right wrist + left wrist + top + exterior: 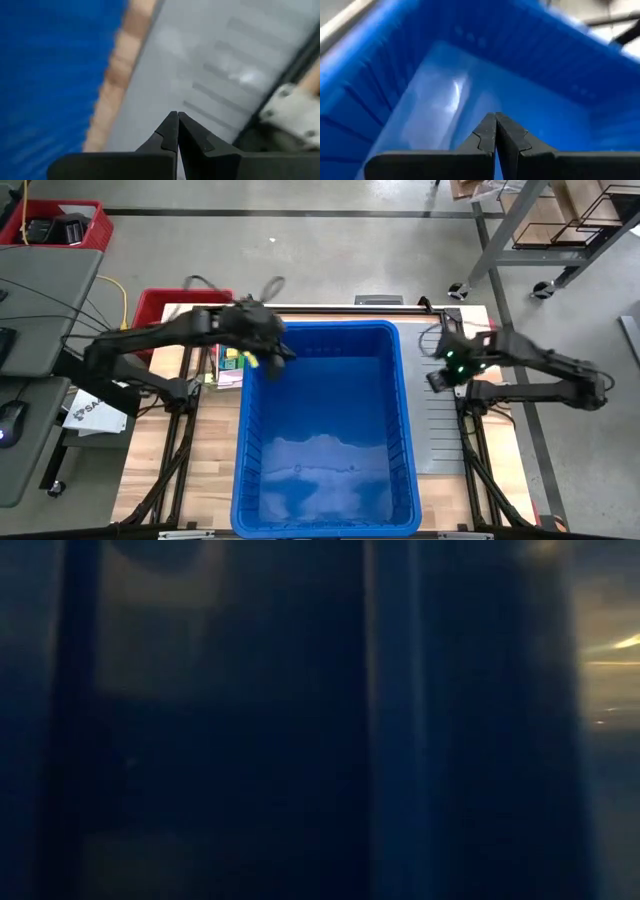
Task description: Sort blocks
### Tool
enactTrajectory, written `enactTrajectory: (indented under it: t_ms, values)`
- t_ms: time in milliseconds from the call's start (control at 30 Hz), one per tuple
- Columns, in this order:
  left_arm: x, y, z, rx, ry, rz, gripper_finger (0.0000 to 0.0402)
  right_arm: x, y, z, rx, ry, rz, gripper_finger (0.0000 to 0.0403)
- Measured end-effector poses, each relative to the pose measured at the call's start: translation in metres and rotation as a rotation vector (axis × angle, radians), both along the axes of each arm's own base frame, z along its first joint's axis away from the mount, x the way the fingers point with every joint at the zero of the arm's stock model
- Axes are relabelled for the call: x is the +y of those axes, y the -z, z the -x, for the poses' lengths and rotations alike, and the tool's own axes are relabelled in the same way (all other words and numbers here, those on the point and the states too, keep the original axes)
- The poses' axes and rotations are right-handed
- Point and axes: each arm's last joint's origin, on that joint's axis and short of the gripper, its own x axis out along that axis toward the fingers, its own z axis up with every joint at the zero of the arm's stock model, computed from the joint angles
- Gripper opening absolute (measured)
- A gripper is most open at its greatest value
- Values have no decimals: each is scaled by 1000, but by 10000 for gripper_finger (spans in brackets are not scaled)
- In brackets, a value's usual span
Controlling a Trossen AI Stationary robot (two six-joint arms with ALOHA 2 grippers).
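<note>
Both grippers are pinched shut on nothing, the left gripper (495,131) over the far-left corner of the large blue plastic bin (405,410), the right gripper (177,131) over the grey slotted panel (437,430) at the bin's right edge; with small coloured blocks (232,360) apparently outside that corner, closed jaws risk knocking them.

Left end effector (495,131) reaches inward, fingers pressed together. Right end effector (177,129) hangs out to the side, likewise closed, seemingly empty.

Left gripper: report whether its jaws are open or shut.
Shut. In its wrist view the left gripper has both dark fingertips pressed together with nothing between them, above the blue bin.
</note>
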Motion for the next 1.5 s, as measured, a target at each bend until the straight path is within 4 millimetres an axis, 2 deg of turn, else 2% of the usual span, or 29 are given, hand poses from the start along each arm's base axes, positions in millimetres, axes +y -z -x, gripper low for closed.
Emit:
enactTrajectory:
  t_ms: [100,300,400,467,600,667,767,867,1067,1200,1500]
  values:
    - [1,12,-7,69,20,-10,0,5,29,-2,43,-3,-75,0]
    - [1,26,-2,190,29,-54,0,14,23,-10,50,46,-53,0]
    - [-1,22,5,202,33,-101,0,23,28,-14,49,47,-100,0]
    - [-2,18,9,189,36,-130,0,29,31,-21,-12,16,-109,0]
    - [-2,5,23,156,18,-215,0,40,43,-37,-149,-214,-32,0]
    - [0,-1,30,139,-1,-246,0,42,52,-38,-117,-331,12,0]
    - [3,-9,41,114,-42,-269,0,42,70,-34,22,-383,15,0]
    - [5,-16,51,84,-78,-272,0,42,89,-30,141,-375,5,0]
    - [4,-24,64,49,-132,-253,0,42,118,-30,240,-334,-10,0]
    - [1,-24,74,86,-153,-237,0,46,125,-35,235,-308,-41,0]
    - [-5,-23,103,198,-210,-259,0,73,132,-60,65,-187,-102,0]
